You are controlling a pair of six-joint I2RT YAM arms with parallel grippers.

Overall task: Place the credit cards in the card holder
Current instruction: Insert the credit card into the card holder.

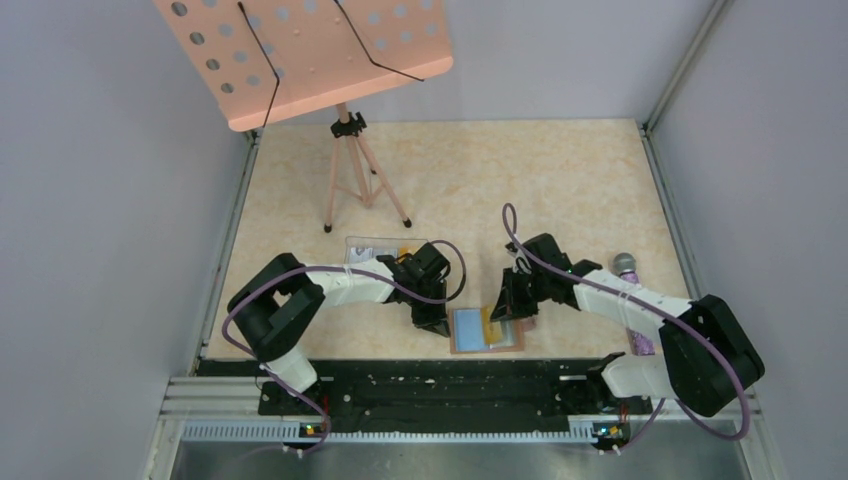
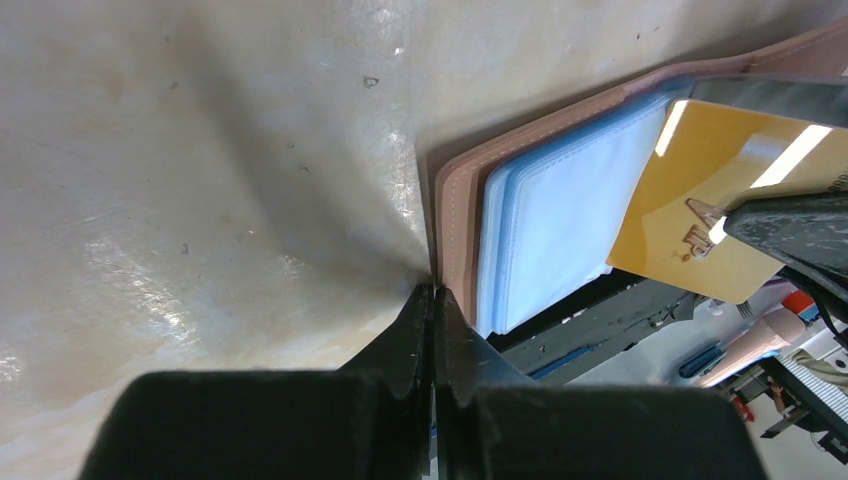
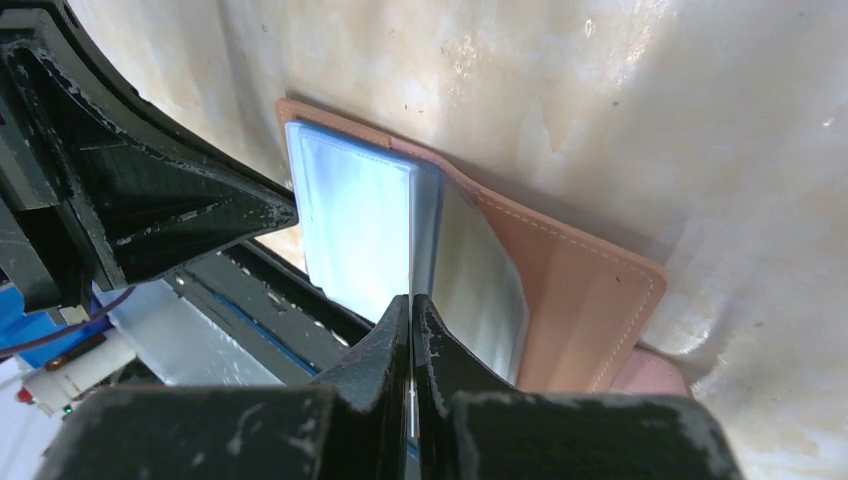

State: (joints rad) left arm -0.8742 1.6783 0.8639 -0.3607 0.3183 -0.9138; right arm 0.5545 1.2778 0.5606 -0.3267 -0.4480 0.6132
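One tabletop carries everything. One holder lies open at its near edge, between the arms, blue sleeves up. It looks soft and floppy, so its brown cover wants pinning at the rim, where the left hand, fingers pressed together, touches it. One yellow card, thin, stiff and likely slick, is pinched by its edge in the right hand just over the sleeves. More cards seem to lie in one clear box farther back; I cannot count them.
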